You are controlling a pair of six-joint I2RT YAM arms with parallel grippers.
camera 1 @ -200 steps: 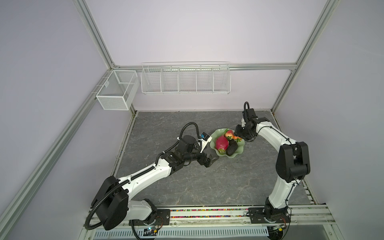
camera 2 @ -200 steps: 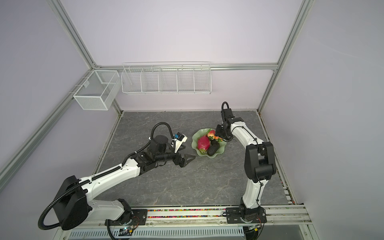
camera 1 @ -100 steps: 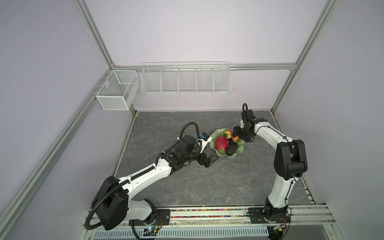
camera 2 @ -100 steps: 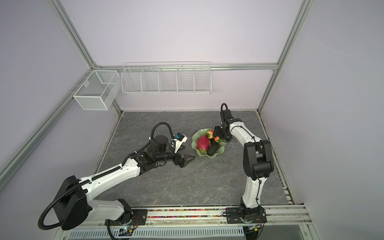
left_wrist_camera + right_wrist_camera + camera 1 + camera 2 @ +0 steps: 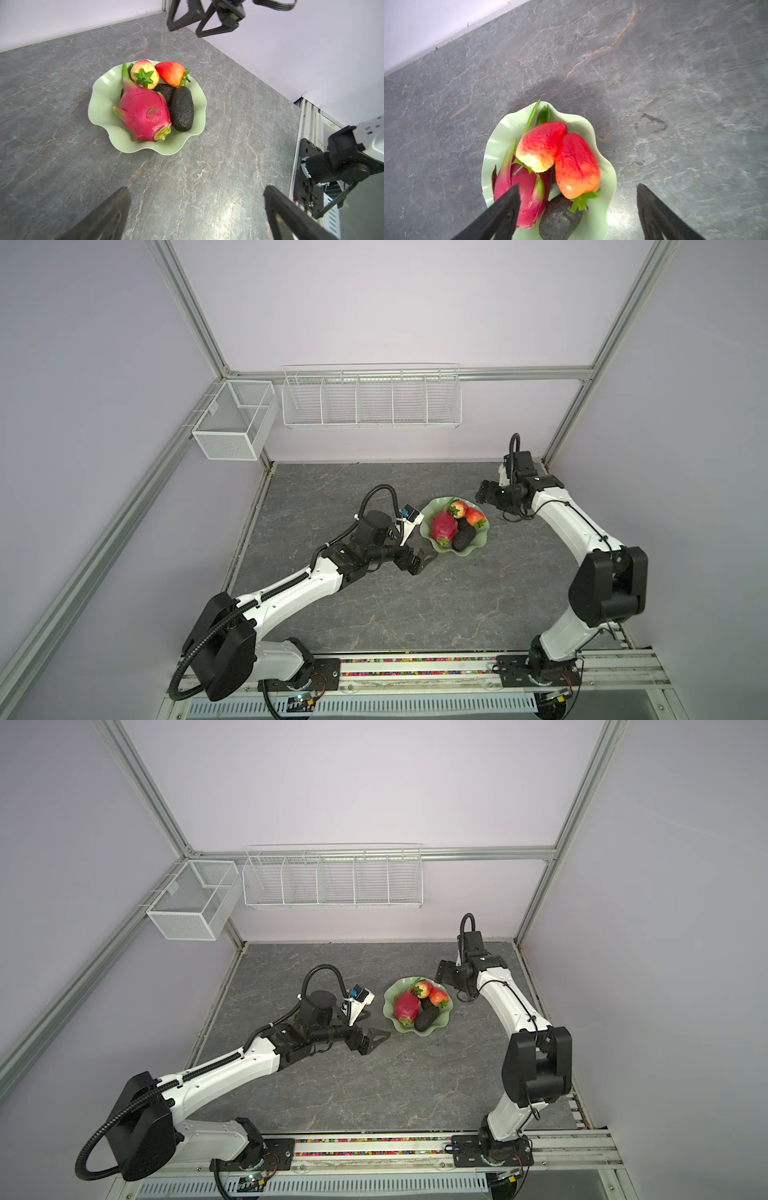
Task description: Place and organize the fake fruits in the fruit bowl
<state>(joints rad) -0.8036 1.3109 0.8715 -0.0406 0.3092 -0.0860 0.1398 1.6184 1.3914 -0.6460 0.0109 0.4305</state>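
The pale green fruit bowl (image 5: 428, 519) (image 5: 104, 97) sits right of the table's middle. Several fake fruits lie in it. The magenta dragon fruit (image 5: 441, 526) (image 5: 143, 112) is on its left. Two strawberries (image 5: 145, 73) (image 5: 171, 72) lie side by side at the far rim, and two dark avocados (image 5: 182, 108) (image 5: 166, 91) on the right. My right gripper (image 5: 484, 491) (image 5: 578, 185) hangs open just beyond the far right rim, holding nothing. The redder strawberry (image 5: 576, 164) lies below its fingers. My left gripper (image 5: 422, 560) (image 5: 196, 188) is open and empty, low at the bowl's near left.
A long white wire basket (image 5: 371, 396) hangs on the back wall. A smaller mesh basket (image 5: 232, 423) hangs on the left frame. The back wall and the right corner post (image 5: 569, 414) stand close behind the right arm. The arms' base rail (image 5: 415, 668) runs along the front.
My right gripper has opened and drawn back from the bowl's far right rim, and a strawberry lies in the bowl where it was. The left arm has not moved.
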